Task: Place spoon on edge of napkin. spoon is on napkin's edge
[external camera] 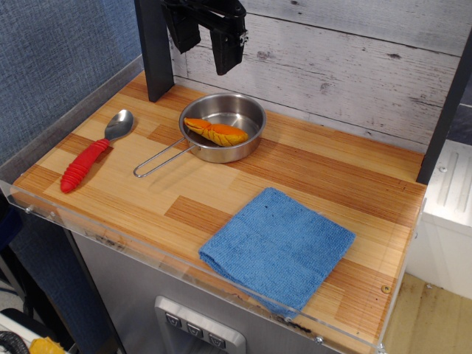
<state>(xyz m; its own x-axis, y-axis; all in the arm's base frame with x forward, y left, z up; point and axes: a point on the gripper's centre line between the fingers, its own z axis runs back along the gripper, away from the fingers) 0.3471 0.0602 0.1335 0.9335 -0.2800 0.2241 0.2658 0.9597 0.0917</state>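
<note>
The spoon (92, 151), with a shiny silver bowl and a ribbed red handle, lies flat at the left of the wooden tabletop, bowl pointing to the back. The blue napkin (279, 246) lies folded at the front right, far from the spoon. My gripper (206, 33) hangs high at the back, above the table and the pan. Its two black fingers stand apart and hold nothing.
A small steel pan (228, 125) with a wire handle sits in the back middle and holds an orange toy food piece (215, 132). A black post (153, 48) stands at the back left. A clear plastic lip (110, 228) runs along the front edge.
</note>
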